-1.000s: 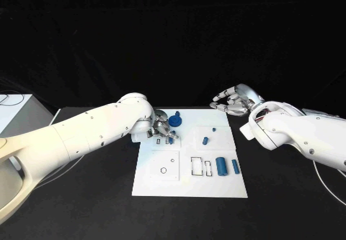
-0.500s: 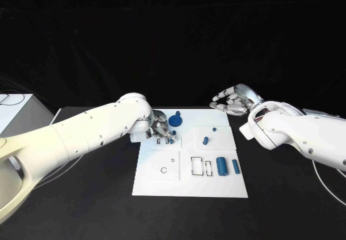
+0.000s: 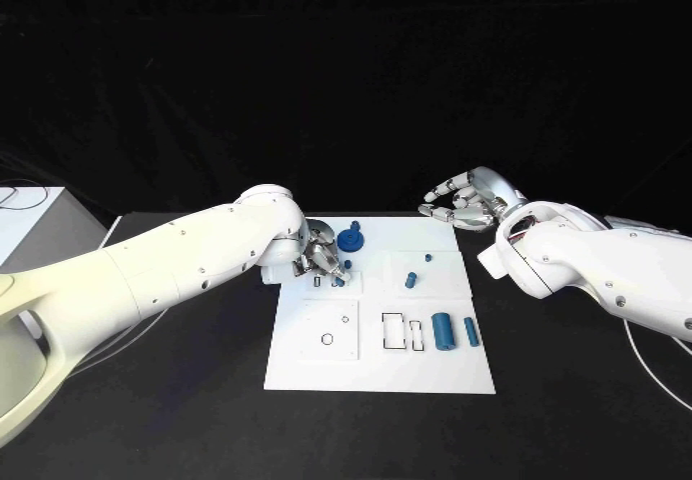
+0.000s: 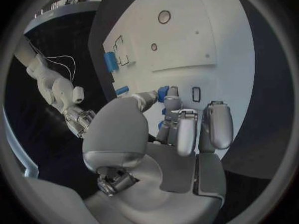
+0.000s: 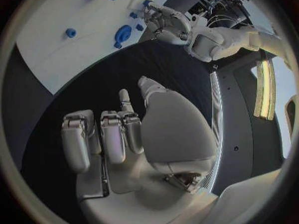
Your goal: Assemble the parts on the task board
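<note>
The white task board lies in the middle of the table. My left hand hovers over its far left part and pinches a small blue part between thumb and a finger, close above a small dark slot. A blue gear-shaped part stands just beyond the hand. Two small blue pegs stand near the board's middle. Two blue cylinders lie at its right, beside rectangular slots. My right hand hangs off the board's far right corner, empty, with its fingers loosely bent.
A round hole is in the board's near left panel. A white box stands at the table's far left. Black tabletop surrounds the board on all sides.
My left hand has shifted very slightly over the slots while keeping hold of the small blue part. The right hand has stayed where it was.
</note>
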### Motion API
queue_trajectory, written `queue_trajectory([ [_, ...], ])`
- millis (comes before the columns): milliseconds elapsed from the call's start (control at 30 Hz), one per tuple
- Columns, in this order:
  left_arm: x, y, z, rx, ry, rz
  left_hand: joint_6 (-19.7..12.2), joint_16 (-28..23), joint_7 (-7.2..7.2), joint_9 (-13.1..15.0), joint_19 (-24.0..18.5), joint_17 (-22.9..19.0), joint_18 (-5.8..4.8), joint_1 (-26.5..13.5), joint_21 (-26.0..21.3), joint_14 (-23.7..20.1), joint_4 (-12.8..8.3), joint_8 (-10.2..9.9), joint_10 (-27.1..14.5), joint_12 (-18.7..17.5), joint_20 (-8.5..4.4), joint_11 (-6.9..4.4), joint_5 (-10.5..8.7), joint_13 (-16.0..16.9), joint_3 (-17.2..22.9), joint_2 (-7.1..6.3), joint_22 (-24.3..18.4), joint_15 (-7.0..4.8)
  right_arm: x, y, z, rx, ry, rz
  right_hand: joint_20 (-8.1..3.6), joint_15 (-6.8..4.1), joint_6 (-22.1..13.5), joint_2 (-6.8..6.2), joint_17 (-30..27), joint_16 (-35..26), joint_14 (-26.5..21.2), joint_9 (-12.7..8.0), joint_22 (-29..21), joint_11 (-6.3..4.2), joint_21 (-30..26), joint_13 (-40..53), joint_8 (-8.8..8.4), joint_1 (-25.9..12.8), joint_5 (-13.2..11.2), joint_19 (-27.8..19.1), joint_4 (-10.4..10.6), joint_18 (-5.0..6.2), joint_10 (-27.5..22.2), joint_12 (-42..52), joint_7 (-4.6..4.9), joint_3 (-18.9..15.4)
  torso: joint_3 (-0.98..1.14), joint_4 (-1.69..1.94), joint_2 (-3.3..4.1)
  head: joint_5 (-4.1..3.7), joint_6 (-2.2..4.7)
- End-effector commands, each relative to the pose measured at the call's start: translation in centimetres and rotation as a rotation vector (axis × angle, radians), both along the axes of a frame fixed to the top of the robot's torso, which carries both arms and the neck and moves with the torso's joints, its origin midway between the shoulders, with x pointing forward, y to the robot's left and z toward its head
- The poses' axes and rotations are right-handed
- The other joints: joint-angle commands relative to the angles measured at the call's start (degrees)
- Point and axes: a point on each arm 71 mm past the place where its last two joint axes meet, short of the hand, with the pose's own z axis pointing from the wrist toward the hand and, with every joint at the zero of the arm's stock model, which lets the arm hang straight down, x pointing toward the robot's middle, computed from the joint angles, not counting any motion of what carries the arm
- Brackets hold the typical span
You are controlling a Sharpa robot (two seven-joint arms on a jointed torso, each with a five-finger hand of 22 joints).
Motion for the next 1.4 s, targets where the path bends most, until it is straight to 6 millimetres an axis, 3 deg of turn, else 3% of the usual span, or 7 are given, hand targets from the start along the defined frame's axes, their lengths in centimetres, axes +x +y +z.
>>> queue_trajectory([
  [33, -0.1, -0.2, -0.1, -0.019, 0.020, -0.002, -0.15, -0.11, -0.27, 1.96, -0.01, 10.35, -0.82, 0.40, -0.14, 3.97, -2.35, 0.61, -0.44, -0.62, -0.46, -0.33, -0.15, -0.40, 3.76, -0.19, -0.04, -0.61, 0.0, 0.2, -0.1, -0.011, 0.003, 0.018, 0.51, 0.46, -0.35, -0.35, 11.52, -0.39, 5.25, -0.07, 15.07, 0.39, 0.27, 14.42, 0.21, -0.39, 0.19, 6.00, 0.05, -0.83, 5.12, -0.29, -0.06, 0.20, 0.01, 0.08, 0.01, 0.03, -0.03],
  [233, -0.1, 0.0, -0.1, -0.022, 0.015, 0.005, 0.09, -0.10, -0.82, 5.17, 0.02, 10.55, -0.82, -1.54, -0.15, 4.07, -5.66, 2.42, 0.08, -0.83, -0.73, -0.77, -0.13, -0.46, 8.74, -0.81, 0.03, -0.92, 0.0, 0.3, -0.3, -0.017, 0.009, 0.023, 0.51, 0.47, -0.35, -0.33, 11.44, -0.42, 5.23, -0.07, 15.04, 0.39, 0.22, 14.30, 0.24, -0.44, 0.24, 5.97, 0.04, -0.81, 4.98, -0.45, -0.06, 0.23, 0.03, -0.01, 0.02, 0.16, 0.03],
  [333, -0.2, 0.2, -0.1, -0.025, 0.016, 0.006, 0.16, 0.02, -1.55, 9.47, 0.15, 10.96, -0.84, -3.37, -0.12, 4.27, -7.65, 5.48, 0.89, -0.92, -1.28, -1.56, -0.03, -0.33, 12.44, -1.10, 0.22, -1.58, 0.0, 0.3, -0.3, -0.019, 0.011, 0.024, 0.51, 0.47, -0.38, -0.35, 11.34, -0.45, 5.21, -0.07, 15.01, 0.40, 0.17, 14.27, 0.24, -0.45, 0.24, 5.95, 0.03, -0.80, 4.94, -0.49, -0.05, 0.24, 0.00, -0.05, 0.03, 0.16, 0.05],
  [567, -0.3, 0.6, 0.1, -0.035, 0.010, 0.016, -0.19, 0.23, -2.18, 13.85, 0.61, 11.55, -0.97, -6.01, 0.09, 4.55, -9.16, 8.11, 1.64, -0.75, -1.74, -1.90, 0.36, -0.12, 16.96, -1.41, 0.86, -2.05, 0.0, 0.2, -0.4, -0.021, 0.013, 0.024, 0.52, 0.47, -0.40, -0.37, 11.17, -0.50, 5.16, -0.07, 14.92, 0.40, 0.05, 14.20, 0.25, -0.49, 0.25, 5.88, 0.03, -0.76, 4.87, -0.58, -0.05, 0.24, 0.03, 0.07, -0.01, 0.11, -0.03],
  [667, -0.3, 1.0, 0.2, -0.044, 0.002, 0.028, -0.01, 0.56, -2.42, 15.59, 0.84, 12.33, -1.02, -7.68, 0.21, 4.91, -9.77, 9.02, 2.02, -0.85, -1.98, -2.23, 1.84, -0.72, 18.67, -1.71, 1.17, -2.28, -0.1, 0.2, -0.5, -0.021, 0.014, 0.024, 0.52, 0.47, -0.40, -0.37, 11.17, -0.50, 5.16, -0.07, 14.92, 0.40, 0.05, 14.20, 0.25, -0.49, 0.25, 5.88, 0.03, -0.76, 4.87, -0.58, -0.05, 0.24, 0.03, 0.12, 0.01, 0.12, -0.05],
  [967, -0.2, 1.7, 0.4, -0.060, -0.025, 0.061, 2.04, 1.74, -3.64, 18.74, 2.47, 15.08, -1.43, -11.10, 0.97, 6.06, -11.18, 10.32, 5.91, 1.33, -2.95, -3.49, 9.87, 1.66, 20.05, -2.72, 3.27, -3.40, -0.1, 0.0, -0.6, -0.022, 0.018, 0.022, 0.52, 0.47, -0.40, -0.37, 11.17, -0.50, 5.16, -0.07, 14.92, 0.40, 0.05, 14.20, 0.25, -0.49, 0.25, 5.88, 0.03, -0.76, 4.87, -0.58, -0.05, 0.24, 0.01, 0.11, 0.06, 0.37, -0.10],
  [1400, 0.0, 1.6, 0.5, -0.046, -0.079, 0.070, 4.51, 1.74, -4.98, 20.40, 4.10, 15.08, -1.88, -12.40, 1.68, 6.06, -11.92, 10.85, 8.12, 1.16, -3.99, -4.72, 14.62, 0.38, 19.69, -3.39, 5.43, -4.58, -0.1, -0.1, -0.8, -0.023, 0.021, 0.021, 0.52, 0.47, -0.44, -0.38, 11.02, -0.55, 5.13, -0.07, 14.84, 0.41, -0.06, 14.18, 0.28, -0.65, 0.26, 5.82, 0.05, -0.73, 4.84, -0.61, -0.04, 0.26, 0.02, 0.07, 0.08, 0.59, -0.41],
])
